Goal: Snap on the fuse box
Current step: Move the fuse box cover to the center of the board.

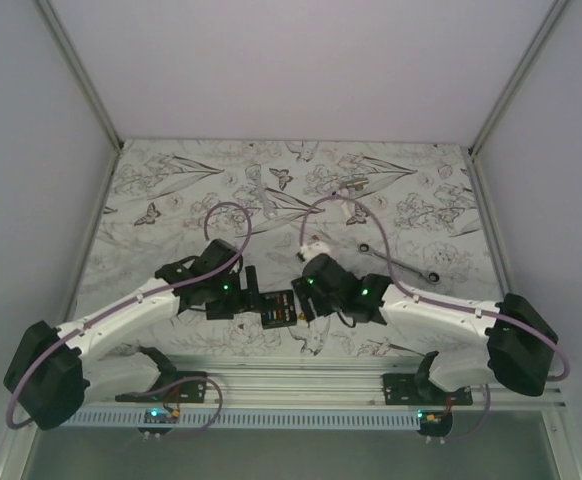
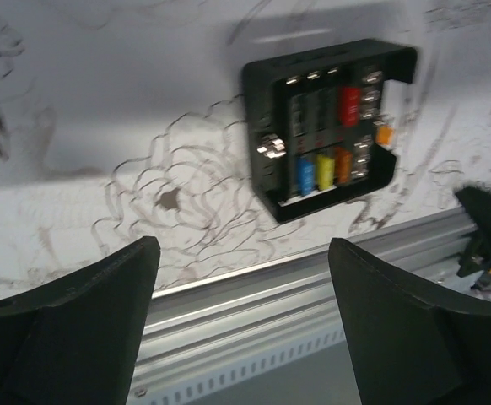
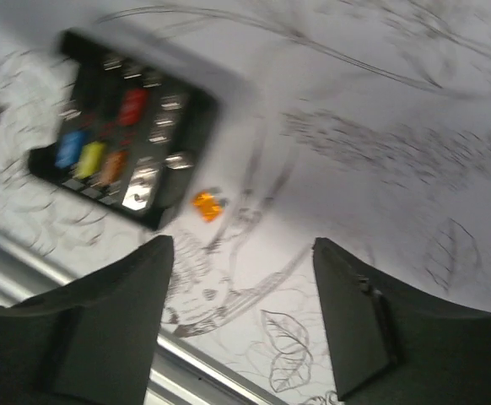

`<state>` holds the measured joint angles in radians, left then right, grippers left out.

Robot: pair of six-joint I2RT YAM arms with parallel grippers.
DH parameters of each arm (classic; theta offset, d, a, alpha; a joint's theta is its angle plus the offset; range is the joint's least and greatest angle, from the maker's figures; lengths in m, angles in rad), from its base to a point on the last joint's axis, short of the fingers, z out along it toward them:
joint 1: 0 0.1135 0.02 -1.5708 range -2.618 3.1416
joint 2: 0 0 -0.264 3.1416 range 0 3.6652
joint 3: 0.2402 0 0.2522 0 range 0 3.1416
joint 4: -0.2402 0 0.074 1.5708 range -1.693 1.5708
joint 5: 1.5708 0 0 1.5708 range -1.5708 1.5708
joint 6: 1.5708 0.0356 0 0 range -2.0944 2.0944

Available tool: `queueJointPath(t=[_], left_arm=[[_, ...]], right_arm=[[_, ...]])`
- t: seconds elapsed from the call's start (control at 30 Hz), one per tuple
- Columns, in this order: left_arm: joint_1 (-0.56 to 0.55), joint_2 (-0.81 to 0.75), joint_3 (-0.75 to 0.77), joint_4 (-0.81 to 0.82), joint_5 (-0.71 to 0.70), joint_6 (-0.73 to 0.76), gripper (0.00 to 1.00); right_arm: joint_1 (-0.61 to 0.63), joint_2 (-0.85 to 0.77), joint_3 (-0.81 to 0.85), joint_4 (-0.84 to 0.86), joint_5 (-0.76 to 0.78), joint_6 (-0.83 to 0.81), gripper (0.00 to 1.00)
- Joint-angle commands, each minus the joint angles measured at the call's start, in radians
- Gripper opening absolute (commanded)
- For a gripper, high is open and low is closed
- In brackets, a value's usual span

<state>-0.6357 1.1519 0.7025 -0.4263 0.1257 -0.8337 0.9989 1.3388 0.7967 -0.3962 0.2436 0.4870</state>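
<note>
Left fingers point(image 2: 85, 329) apart, right fingers point(image 3: 94, 329) apart, one fuse box point(image 2: 326, 126)

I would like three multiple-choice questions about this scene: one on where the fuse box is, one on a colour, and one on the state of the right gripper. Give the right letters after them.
1. Where does the fuse box lie?
A. on the table, between the left gripper and the right gripper
B. in the far left corner
C. held up in the air

2. What colour is the small loose piece beside the box?
A. green
B. orange
C. white

3. How is the right gripper?
A. shut on the box
B. shut on nothing
C. open and empty

Answers:
1 A, the top view shows it between the two arm tips.
2 B, the right wrist view shows it orange.
3 C, its fingers stand wide apart with nothing between them.
</note>
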Motion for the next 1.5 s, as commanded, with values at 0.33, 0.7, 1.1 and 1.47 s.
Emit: queueJointPath(t=[0.33, 0.7, 1.1, 1.47], left_arm=[[0.298, -0.170, -0.170, -0.106, 0.054, -0.036, 0.92], [0.318, -0.231, -0.176, -0.107, 0.078, -0.017, 0.92], [0.152, -0.218, -0.091, -0.099, 0.002, -0.001, 0.91], [-0.169, -0.009, 0.070, -0.052, -0.214, 0.064, 0.78]], right_arm=[[0.272, 0.206, 0.137, 0.142, 0.040, -0.321, 0.95], [0.201, 0.438, 0.273, 0.138, 0.210, -0.275, 0.77], [0.047, 0.402, 0.281, 0.212, 0.106, -0.310, 0.75], [-0.166, 0.048, 0.087, 0.124, 0.102, -0.135, 1.00]])
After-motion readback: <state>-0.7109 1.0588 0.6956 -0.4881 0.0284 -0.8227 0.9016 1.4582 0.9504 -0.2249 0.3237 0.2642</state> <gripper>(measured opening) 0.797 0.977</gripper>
